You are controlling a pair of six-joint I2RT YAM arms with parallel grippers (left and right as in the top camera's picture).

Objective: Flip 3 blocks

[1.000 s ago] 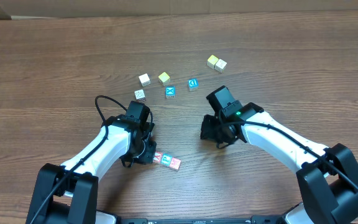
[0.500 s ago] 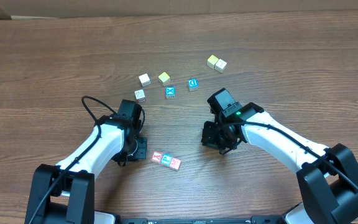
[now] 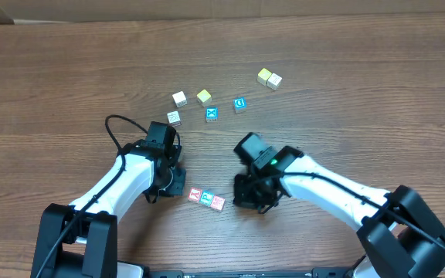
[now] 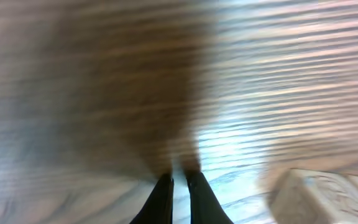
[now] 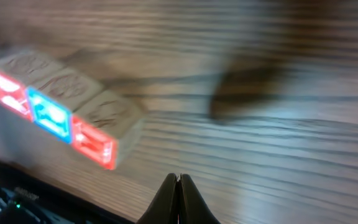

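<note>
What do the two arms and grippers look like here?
Both the left arm and right arm are white shells with black joints and bases. A black cable loops off the left arm; a green light glows near the right wrist. The left gripper and right gripper have slim, dark, tapered fingers.

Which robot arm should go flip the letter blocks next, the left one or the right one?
Probably right. The right claw, shut, is near the row of three blocks, all showing in its camera. The left claw, also shut, catches only a corner of one at the edge.
</note>
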